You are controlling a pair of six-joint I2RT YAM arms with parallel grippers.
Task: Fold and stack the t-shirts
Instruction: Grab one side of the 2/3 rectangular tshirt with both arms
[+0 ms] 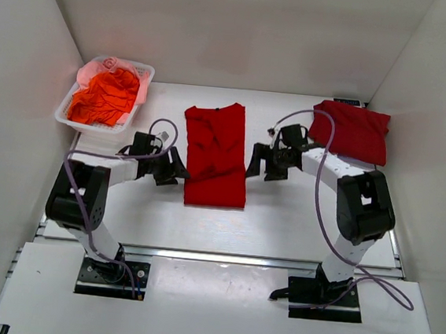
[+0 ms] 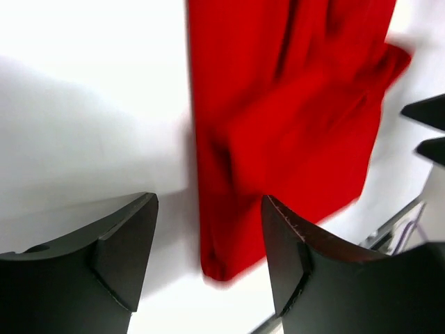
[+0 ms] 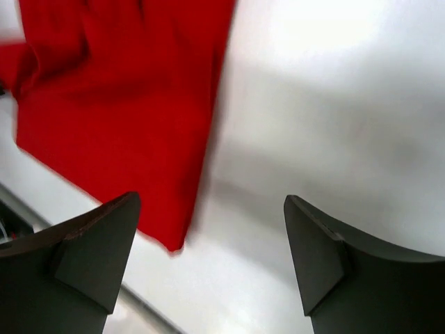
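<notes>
A deep-red t-shirt (image 1: 215,154) lies folded into a long strip in the middle of the table. Its near end shows in the left wrist view (image 2: 292,118) and its right edge in the right wrist view (image 3: 118,104). My left gripper (image 1: 177,168) sits just left of the strip's near half, open, with the shirt's corner on the table below its fingertips (image 2: 208,236). My right gripper (image 1: 256,162) stands just right of the strip, open over bare table (image 3: 212,243). A second folded t-shirt (image 1: 351,130) lies at the back right.
A white lattice basket (image 1: 141,72) at the back left holds crumpled orange-red cloth (image 1: 103,99). White walls close in the table on the left, back and right. A metal rail (image 1: 214,256) runs along the near edge by the arm bases.
</notes>
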